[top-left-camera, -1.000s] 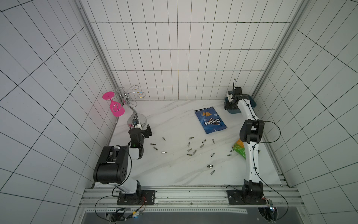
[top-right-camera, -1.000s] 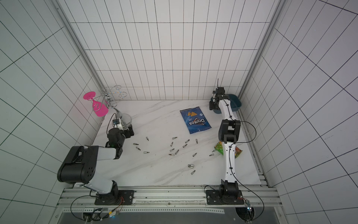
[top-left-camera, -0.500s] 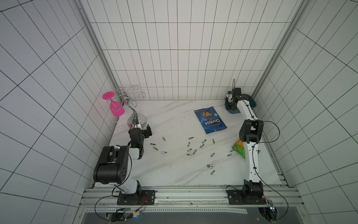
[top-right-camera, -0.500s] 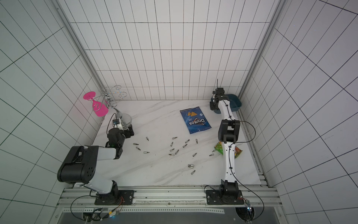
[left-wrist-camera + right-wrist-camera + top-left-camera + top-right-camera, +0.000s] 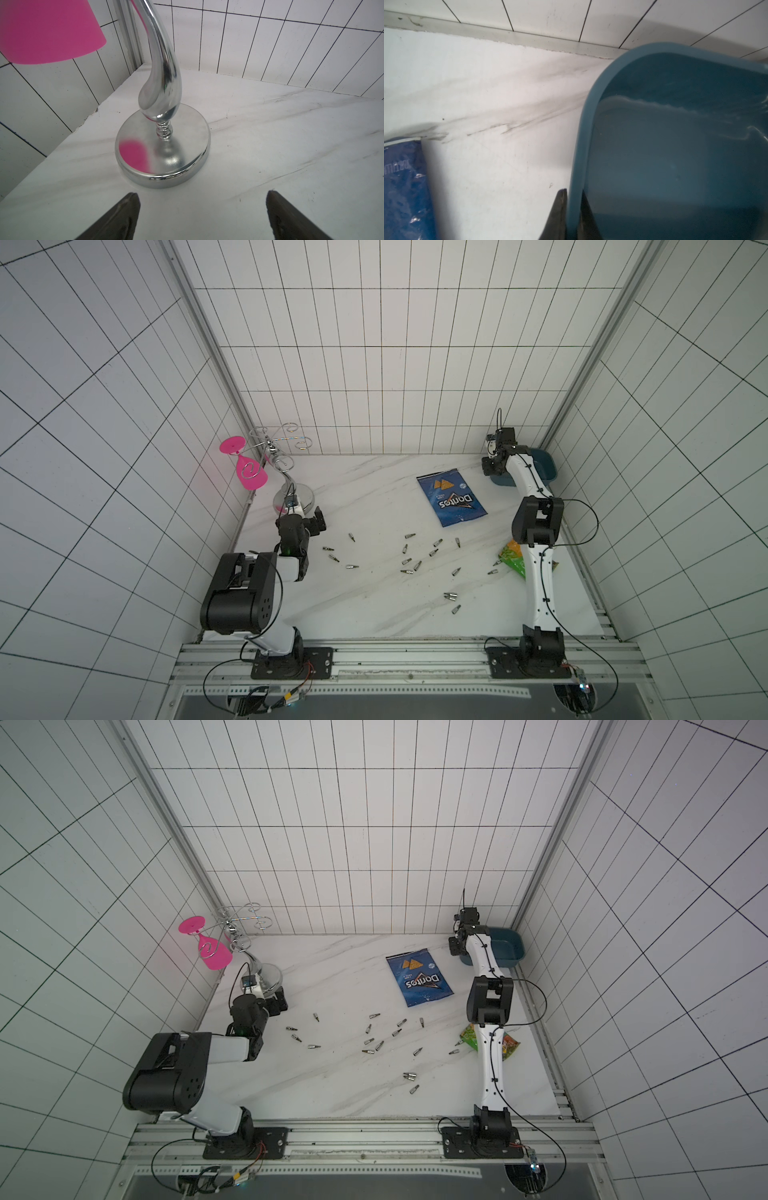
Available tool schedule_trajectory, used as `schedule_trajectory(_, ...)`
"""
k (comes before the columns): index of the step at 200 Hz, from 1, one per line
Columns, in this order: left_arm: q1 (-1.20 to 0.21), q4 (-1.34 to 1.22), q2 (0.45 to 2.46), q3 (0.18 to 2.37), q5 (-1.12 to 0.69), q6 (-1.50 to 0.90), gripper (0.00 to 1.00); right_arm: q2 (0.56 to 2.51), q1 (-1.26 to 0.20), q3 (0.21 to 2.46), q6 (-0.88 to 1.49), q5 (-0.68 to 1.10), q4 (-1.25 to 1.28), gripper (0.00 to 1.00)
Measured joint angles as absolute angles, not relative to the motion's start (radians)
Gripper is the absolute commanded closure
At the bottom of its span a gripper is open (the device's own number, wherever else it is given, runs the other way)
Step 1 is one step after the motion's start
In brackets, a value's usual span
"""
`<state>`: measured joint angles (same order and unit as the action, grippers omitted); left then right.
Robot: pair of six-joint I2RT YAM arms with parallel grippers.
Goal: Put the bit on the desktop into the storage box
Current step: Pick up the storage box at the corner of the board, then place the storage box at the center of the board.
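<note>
Several small metal bits (image 5: 417, 564) (image 5: 379, 1044) lie scattered over the middle of the white marbled desktop (image 5: 374, 497). The teal storage box (image 5: 540, 464) (image 5: 505, 946) (image 5: 675, 145) stands in the far right corner, and no bit shows inside it. My right gripper (image 5: 492, 466) (image 5: 456, 946) (image 5: 574, 191) is shut on the box's near-left rim, one finger outside the wall and one inside. At the left, my left gripper (image 5: 318, 520) (image 5: 279, 1004) (image 5: 202, 194) stands open and empty, low over the desktop just in front of the chrome stand's base.
A blue Doritos bag (image 5: 451, 499) (image 5: 402, 187) lies left of the box. A green snack bag (image 5: 515, 562) sits by the right arm. A chrome glass rack (image 5: 291, 497) (image 5: 163, 149) holding a pink glass (image 5: 249, 477) (image 5: 45, 31) stands at the far left. Tiled walls enclose three sides.
The right gripper's jaws have closed onto the storage box's rim. Both arms otherwise stay where they were, and the left gripper stays open.
</note>
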<state>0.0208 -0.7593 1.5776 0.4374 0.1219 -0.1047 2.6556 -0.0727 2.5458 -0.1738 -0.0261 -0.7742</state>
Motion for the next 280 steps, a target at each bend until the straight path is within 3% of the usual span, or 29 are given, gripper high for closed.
schedule_trajectory(104, 0.021, -0.759, 1.578, 0.437, 0.122, -0.105, 0.02, 2.609, -0.127, 2.498, -0.209, -0.069, -0.824, 1.0)
schedule_trajectory(179, 0.021, -0.759, 1.578, 0.437, 0.122, -0.105, 0.02, 2.337, -0.245, 2.426, -0.212, -0.089, -0.904, 1.0)
schedule_trajectory(280, 0.021, -0.759, 1.578, 0.437, 0.121, -0.105, 0.02, 2.259, -0.649, 2.469, -0.229, -0.221, -1.06, 1.0)
